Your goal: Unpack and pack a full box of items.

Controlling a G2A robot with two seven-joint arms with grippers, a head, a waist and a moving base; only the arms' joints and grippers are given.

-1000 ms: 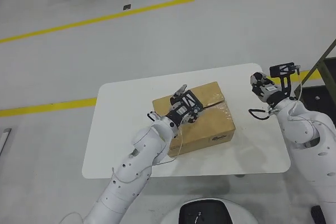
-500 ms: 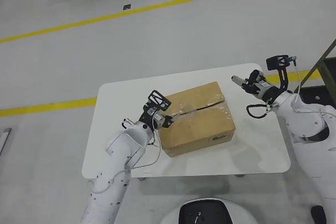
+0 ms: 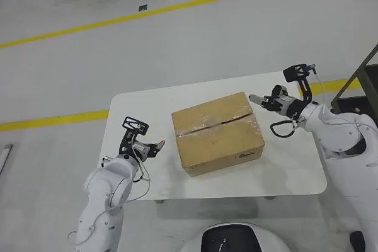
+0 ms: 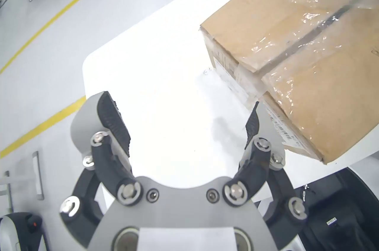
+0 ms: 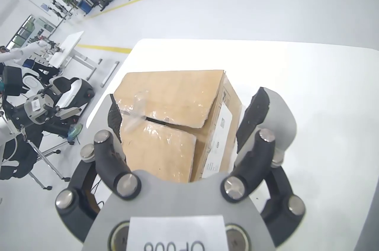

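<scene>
A closed brown cardboard box (image 3: 218,131) with clear tape over its centre seam sits in the middle of the white table (image 3: 138,107). My left gripper (image 3: 155,147) hangs open and empty just off the box's left end, over bare table. In the left wrist view the box (image 4: 311,42) lies beyond the open left gripper (image 4: 180,113). My right gripper (image 3: 257,99) is open and empty at the box's far right corner. The right wrist view shows the box (image 5: 165,116) between and beyond the open right gripper (image 5: 189,113), with the flap edge torn at the seam.
The table has bare surface left of the box (image 3: 132,176) and right of it (image 3: 290,164). A dark frame (image 3: 372,82) stands off the table's right side. Yellow floor lines (image 3: 94,25) run behind the table.
My left gripper pulled back from the top of the box to the table at its left end. My right gripper swung in toward the box's far right corner.
</scene>
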